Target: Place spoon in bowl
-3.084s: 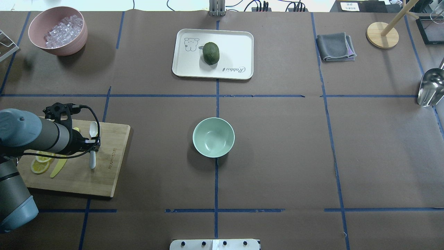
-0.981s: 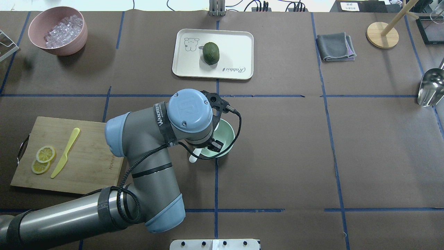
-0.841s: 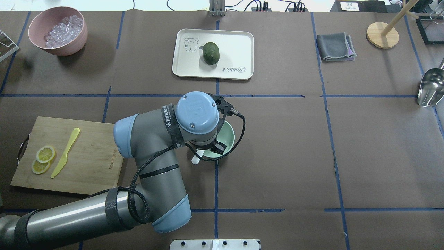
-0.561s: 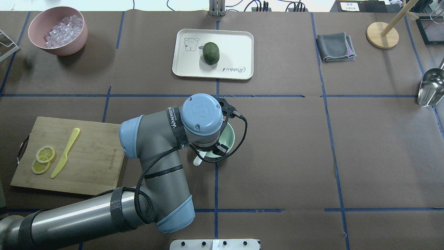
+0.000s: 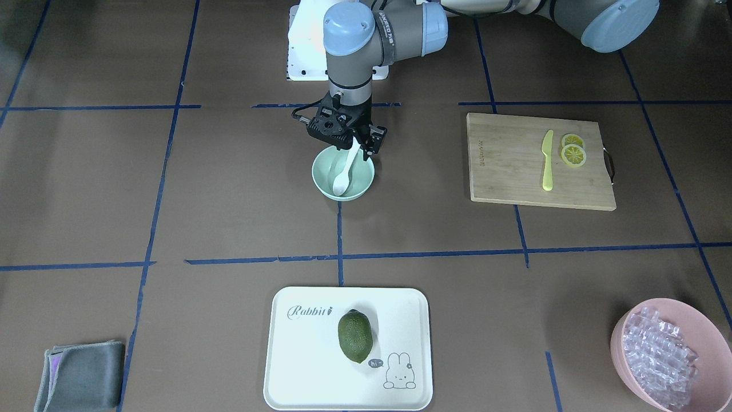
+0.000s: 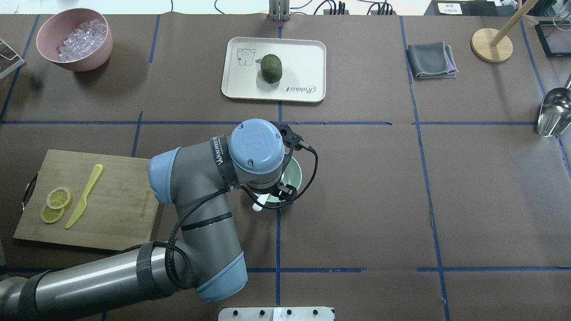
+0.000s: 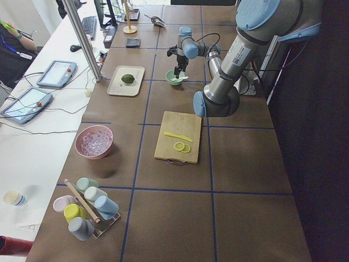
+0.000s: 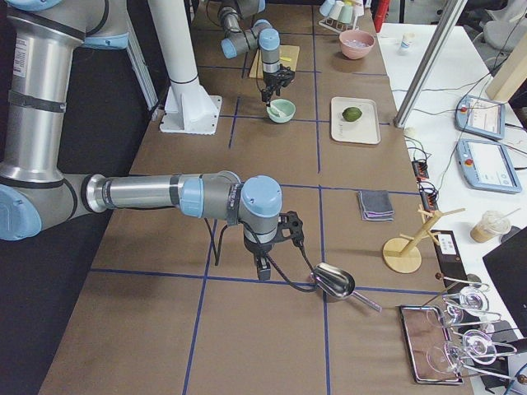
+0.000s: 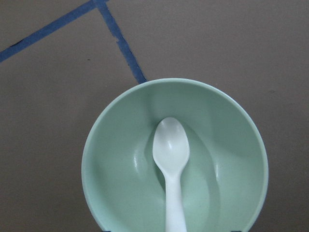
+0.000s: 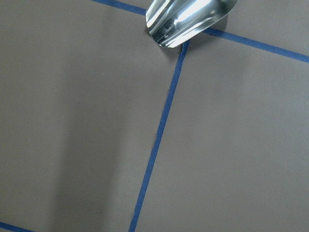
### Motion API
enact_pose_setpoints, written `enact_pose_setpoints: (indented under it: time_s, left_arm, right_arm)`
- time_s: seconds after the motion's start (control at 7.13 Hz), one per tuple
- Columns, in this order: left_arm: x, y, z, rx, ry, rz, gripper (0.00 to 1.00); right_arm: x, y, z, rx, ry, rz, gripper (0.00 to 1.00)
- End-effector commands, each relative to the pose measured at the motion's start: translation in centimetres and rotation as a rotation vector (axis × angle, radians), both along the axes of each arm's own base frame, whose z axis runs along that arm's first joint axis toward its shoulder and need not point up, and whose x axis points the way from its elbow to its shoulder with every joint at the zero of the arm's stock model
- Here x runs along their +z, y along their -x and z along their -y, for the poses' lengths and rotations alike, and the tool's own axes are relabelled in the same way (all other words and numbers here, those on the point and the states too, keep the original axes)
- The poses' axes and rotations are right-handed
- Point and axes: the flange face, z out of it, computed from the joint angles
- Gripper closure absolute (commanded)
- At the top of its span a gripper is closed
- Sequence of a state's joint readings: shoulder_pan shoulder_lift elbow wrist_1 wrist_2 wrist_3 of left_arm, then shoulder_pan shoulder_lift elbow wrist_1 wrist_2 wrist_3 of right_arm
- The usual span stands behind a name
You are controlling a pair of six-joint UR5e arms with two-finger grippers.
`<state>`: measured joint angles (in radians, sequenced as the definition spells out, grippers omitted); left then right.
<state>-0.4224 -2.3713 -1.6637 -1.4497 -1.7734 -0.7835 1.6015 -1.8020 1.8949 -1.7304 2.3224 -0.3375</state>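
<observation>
Currently the left pincer [image 5: 361,146] hangs directly over the bowl [image 9: 113,159]. The spoon [image 9: 171,147] sits straight below it, with its oval end low inside the bowl. The handle slopes up from there toward the fingers and crosses the rim on the robot's side of the pincer, so its tip projects a little past the bowl. This tilt suits the task: the oval end goes in first, and the rim can probably carry the handle now that it is freed. The handle reaches the fingers, but they stand apart and do not pinch it. Judged from this layout, the placing step is at or near its end. What is left is to lift the pincer straight up, clear of the handle, so that neither spoon nor bowl is dragged. The right pincer [image 8: 263,271] idles well apart from this work, near a metal scoop [image 10: 188,19]. Whether its fingers are apart or together cannot be told.
</observation>
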Motion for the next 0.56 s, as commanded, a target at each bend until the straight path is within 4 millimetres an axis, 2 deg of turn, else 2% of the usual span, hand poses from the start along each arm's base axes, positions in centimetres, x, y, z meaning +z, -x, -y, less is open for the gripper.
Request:
enact_pose_setpoints:
  time_s: [0.0,0.28,0.42]
  left_arm:
    - [3.1,6.1,0.5,-0.030,0.014,-0.010,0.00]
    - [9.2,17.7,2.0,-0.082,0.099,-0.031,0.00]
    - [13.0,22.7,3.6,-0.122,0.184,-0.016,0.00]
  right_arm:
    - [0.0,0.0,0.1,0.000,-0.001,0.000,0.00]
    - [1.0,0.0,0.0,-0.001,0.018,-0.002,0.00]
    - [1.5,-0.4,-0.2,0.013,0.032,-0.001,0.00]
